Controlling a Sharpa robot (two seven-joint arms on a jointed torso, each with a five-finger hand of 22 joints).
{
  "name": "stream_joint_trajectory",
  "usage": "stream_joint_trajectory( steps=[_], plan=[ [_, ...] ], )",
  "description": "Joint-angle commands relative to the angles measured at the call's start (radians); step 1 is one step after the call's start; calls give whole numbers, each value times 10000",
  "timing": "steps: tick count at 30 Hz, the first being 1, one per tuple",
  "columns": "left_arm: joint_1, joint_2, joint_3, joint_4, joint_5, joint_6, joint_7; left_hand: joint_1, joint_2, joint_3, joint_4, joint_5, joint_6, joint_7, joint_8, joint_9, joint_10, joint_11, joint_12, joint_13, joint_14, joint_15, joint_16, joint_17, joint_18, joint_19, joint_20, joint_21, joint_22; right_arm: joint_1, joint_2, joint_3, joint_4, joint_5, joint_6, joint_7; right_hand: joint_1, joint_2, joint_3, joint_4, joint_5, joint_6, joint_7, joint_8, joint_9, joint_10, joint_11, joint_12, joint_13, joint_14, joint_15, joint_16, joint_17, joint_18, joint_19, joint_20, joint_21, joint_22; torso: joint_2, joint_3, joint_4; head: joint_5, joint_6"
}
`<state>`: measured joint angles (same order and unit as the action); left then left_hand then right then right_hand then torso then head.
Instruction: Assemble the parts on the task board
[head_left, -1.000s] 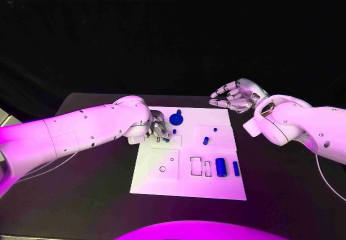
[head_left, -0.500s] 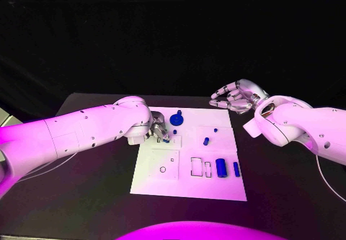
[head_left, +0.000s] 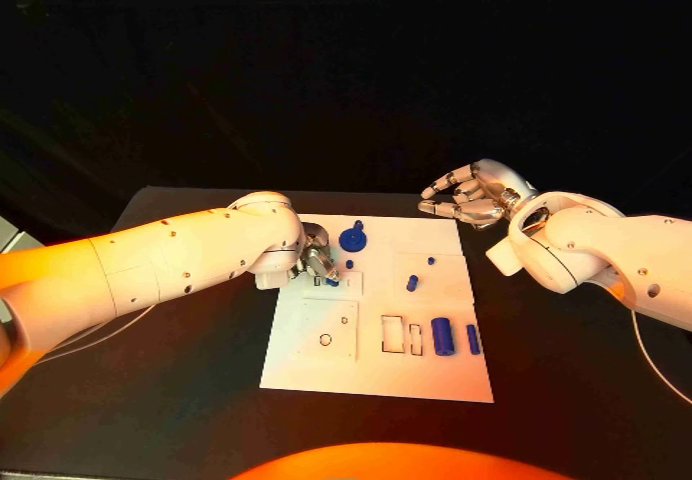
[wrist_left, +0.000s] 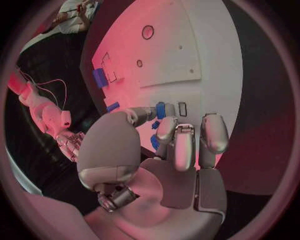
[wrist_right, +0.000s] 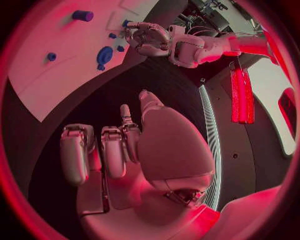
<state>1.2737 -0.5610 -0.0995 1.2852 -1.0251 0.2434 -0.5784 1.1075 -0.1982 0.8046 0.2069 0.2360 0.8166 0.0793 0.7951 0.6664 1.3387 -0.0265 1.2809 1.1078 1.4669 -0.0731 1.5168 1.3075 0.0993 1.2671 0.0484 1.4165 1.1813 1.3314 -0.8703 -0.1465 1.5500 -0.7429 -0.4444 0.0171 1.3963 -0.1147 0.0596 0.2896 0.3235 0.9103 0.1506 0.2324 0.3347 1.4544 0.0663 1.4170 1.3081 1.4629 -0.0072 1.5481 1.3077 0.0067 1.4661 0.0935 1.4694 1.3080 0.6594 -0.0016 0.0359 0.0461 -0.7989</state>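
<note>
The white task board (head_left: 378, 375) lies in the middle of the black table. My left hand (head_left: 316, 254) is low over the board's far left part. Its thumb and a finger pinch a small blue part (wrist_left: 160, 110) beside a small rectangular slot (wrist_left: 182, 108). My right hand (head_left: 469, 196) hangs above the table past the board's far right corner, fingers curled in with nothing in them. On the board lie a round blue gear-like part (head_left: 353, 239), a small blue peg (head_left: 413, 282), a blue cylinder (head_left: 441, 335) and a thin blue bar (head_left: 472, 338).
Empty rectangular slots (head_left: 391, 332) and a round hole (head_left: 325, 339) sit in the board's near half. Bare black table (head_left: 173, 380) surrounds the board on every side. My left forearm (head_left: 159, 265) lies across the table's left part.
</note>
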Motion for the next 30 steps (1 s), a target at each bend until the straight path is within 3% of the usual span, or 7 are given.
stream_joint_trajectory(
  steps=[1,30],
  plan=[
    [-46,23,-39,-24,386,609,-256,-8,84,1355,-1318,11,411,-365,24,2397,76,-11,9,48,741,-67,32,1589,-129,71,-13,51,-3,-8,3,0,2,-73,175,50,55,9,51,-10,54,-37,-14,37,13,-34,-7,-31,1338,902,3,-66,1889,196,538,41,-67,2005,8,-2,-6,-3,-7],
    [-44,217,-37,-326,799,428,-255,-762,312,1140,-1096,-88,760,-495,-50,2441,366,-113,218,376,784,-148,79,1692,-161,199,7,70,122,-20,16,-3,-14,-59,192,30,12,10,76,-5,62,-57,-11,43,12,-40,-4,-40,1330,899,4,-71,1879,200,530,41,-87,1996,7,3,0,-75,-34]
  ],
)
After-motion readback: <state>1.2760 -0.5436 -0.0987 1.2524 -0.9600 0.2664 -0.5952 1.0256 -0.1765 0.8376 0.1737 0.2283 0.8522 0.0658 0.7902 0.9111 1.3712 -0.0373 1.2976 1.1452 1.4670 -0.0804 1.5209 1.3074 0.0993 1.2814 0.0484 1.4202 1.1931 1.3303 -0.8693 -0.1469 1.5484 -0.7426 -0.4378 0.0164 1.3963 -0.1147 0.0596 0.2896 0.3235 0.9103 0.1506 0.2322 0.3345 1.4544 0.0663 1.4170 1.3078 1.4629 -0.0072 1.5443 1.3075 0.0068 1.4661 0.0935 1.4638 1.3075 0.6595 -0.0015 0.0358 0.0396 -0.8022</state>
